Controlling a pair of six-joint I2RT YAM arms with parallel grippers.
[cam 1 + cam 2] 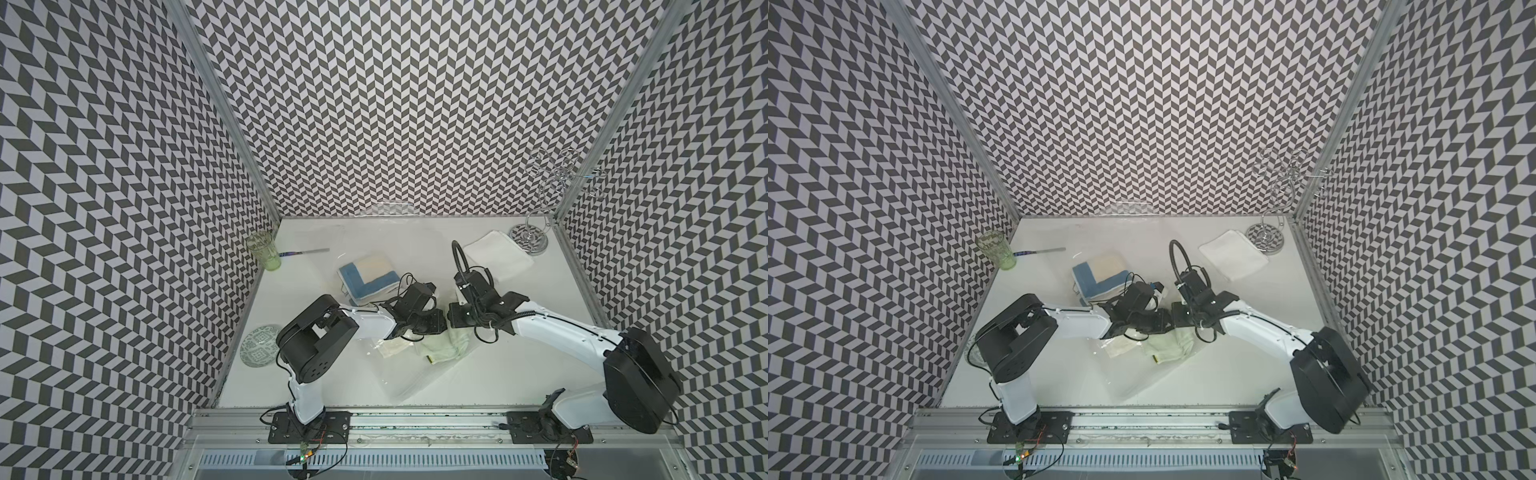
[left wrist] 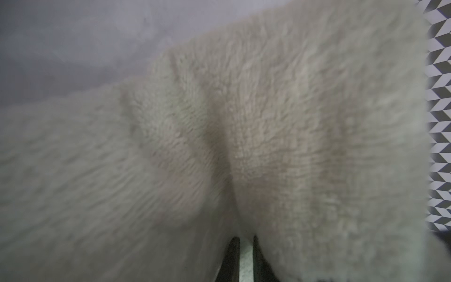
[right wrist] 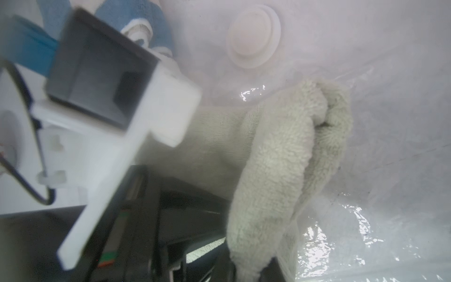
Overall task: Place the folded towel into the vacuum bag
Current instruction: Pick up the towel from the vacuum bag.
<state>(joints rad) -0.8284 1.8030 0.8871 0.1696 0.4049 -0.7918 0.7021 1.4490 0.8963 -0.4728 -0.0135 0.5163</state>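
Observation:
A pale cream-green folded towel (image 1: 442, 349) lies bunched at the table's middle, over the clear, glossy vacuum bag (image 1: 419, 380). My left gripper (image 1: 419, 338) and right gripper (image 1: 453, 332) meet above its far edge. In the left wrist view the towel (image 2: 268, 122) fills the frame, and the left gripper (image 2: 246, 240) is shut on a fold of it. In the right wrist view the right gripper (image 3: 246, 266) is shut on the towel (image 3: 280, 151). The bag's round white valve (image 3: 253, 39) lies beyond it. The towel is not under the film.
A blue-and-cream folded towel (image 1: 368, 276) lies behind the left gripper, and a white folded towel (image 1: 496, 255) at the back right beside a wire stand (image 1: 532, 239). A green glass (image 1: 264, 251) and a thin tool (image 1: 305, 252) are back left. A patterned plate (image 1: 259, 345) sits at the left edge.

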